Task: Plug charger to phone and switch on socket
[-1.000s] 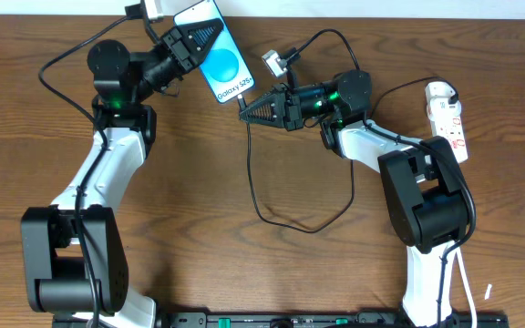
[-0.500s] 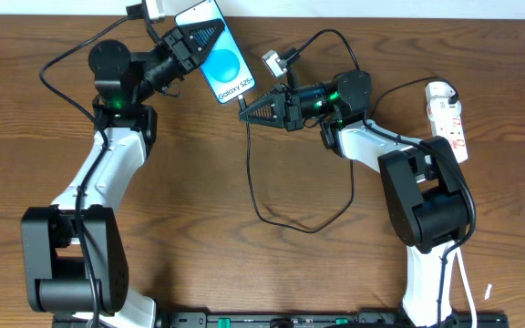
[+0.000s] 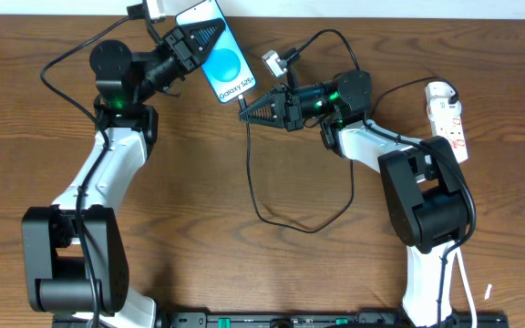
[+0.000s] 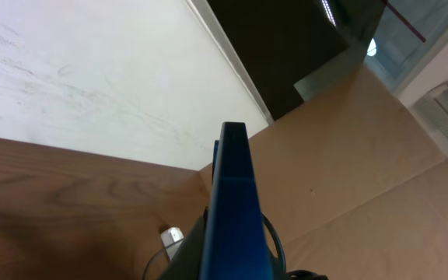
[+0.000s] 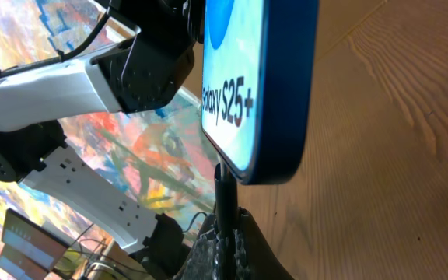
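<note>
1. The left fingers [image 3: 192, 43] are closed on the phone [image 3: 219, 56] and hold it by its upper part, with the blue screen facing up.
2. The right fingers [image 3: 264, 107] are closed tightly on the charger [image 5: 225, 194], just behind its small plug. The plug tip touches the lower edge of the phone. We cannot tell if it already sits in the port or only leans on the frame.
3. We judge the step in hand to be the insertion. To do it well, we should hold the phone steady and push the plug straight along the long side of the phone, never at an angle.
4. If the plug resists, it is better to back off a little and align again than to force it.
5. The rest of the charger lies in a loose loop on the desk [image 3: 244, 273] below the phone, so it should not pull.
6. The socket [image 3: 448, 118] lies well apart from the phone, to its right; its switch comes afterwards.
</note>
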